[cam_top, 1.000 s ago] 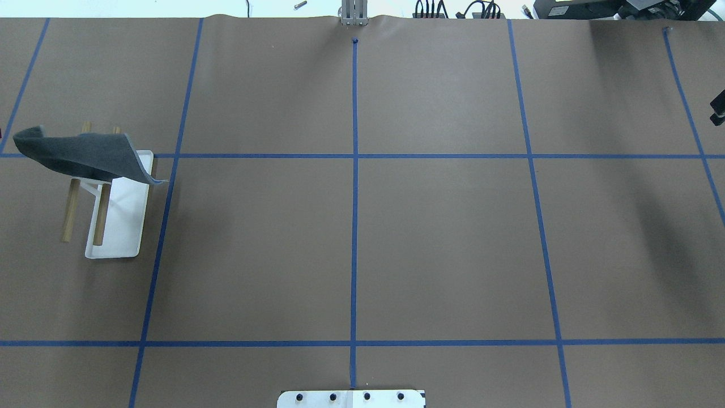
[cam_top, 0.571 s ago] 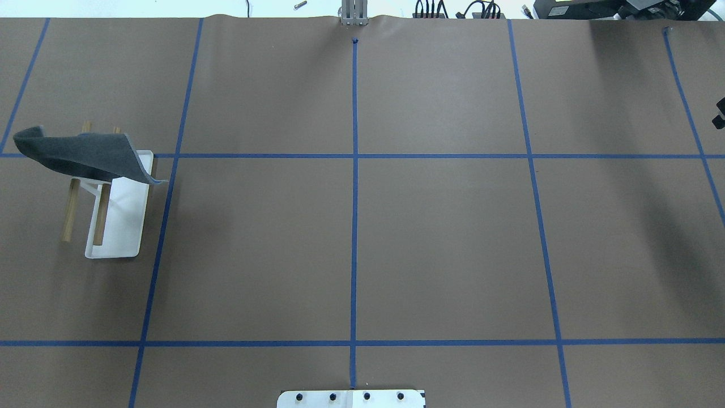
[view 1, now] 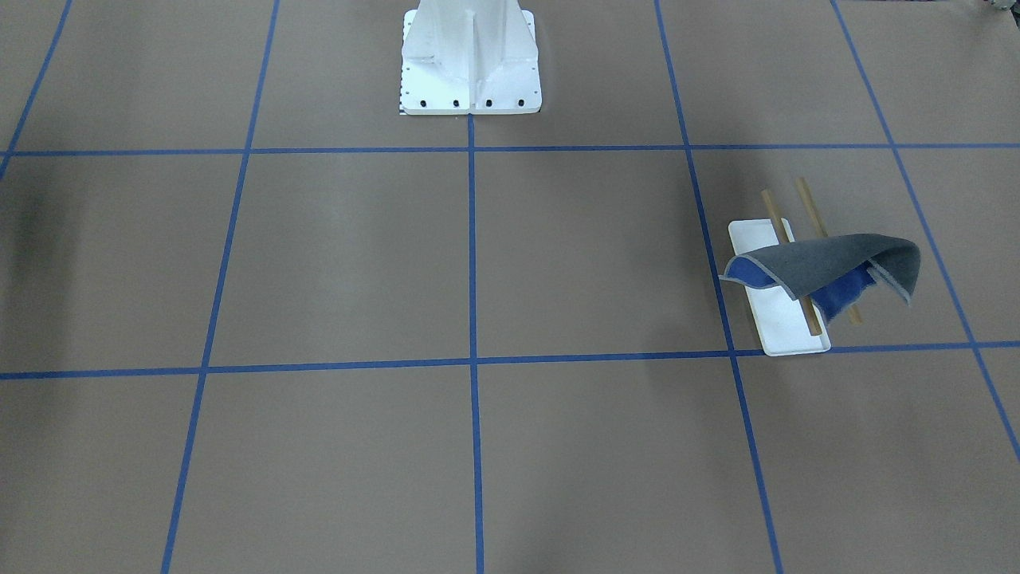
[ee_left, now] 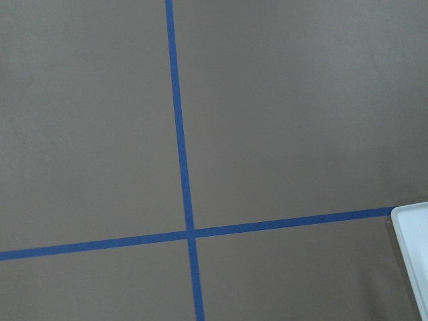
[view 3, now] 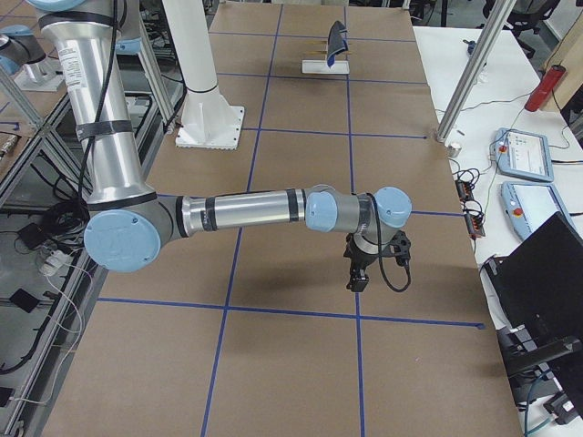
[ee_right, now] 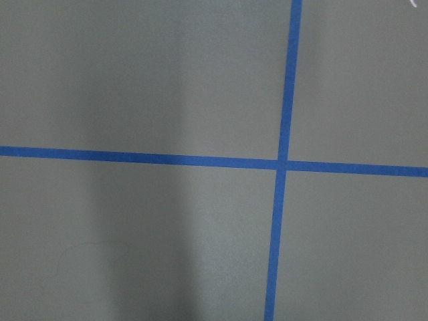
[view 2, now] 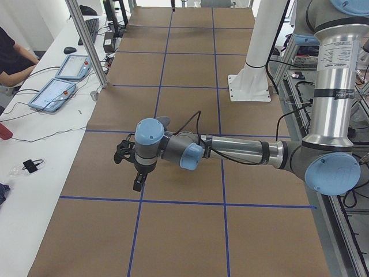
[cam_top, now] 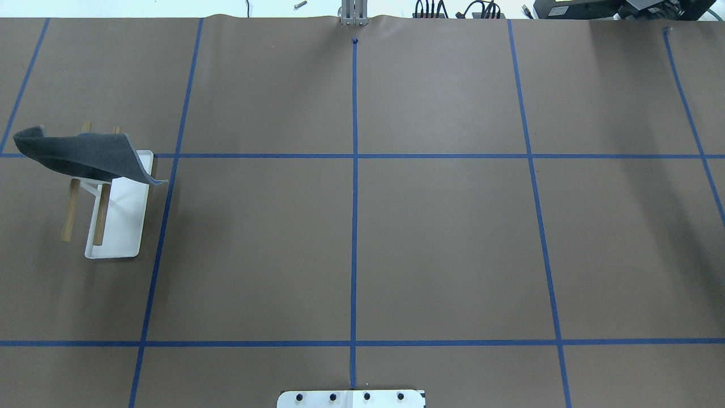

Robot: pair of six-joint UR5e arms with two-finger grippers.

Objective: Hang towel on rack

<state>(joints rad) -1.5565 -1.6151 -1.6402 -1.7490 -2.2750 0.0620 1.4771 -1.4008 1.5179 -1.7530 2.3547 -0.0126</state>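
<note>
Soft grey towel (view 1: pixel 829 267) draped, wooden-rod rack (view 1: pixel 789 335)

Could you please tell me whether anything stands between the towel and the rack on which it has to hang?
Nothing visible does. The towel already lies draped across both wooden rods of the rack, grey side up, with one corner reaching out past the edge of the white tray.

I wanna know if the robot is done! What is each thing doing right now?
towel: draped over the rack, grey side up, not held.
rack: upright, carrying the towel.
left gripper: hovering, open.
right gripper: hovering, open.
</note>
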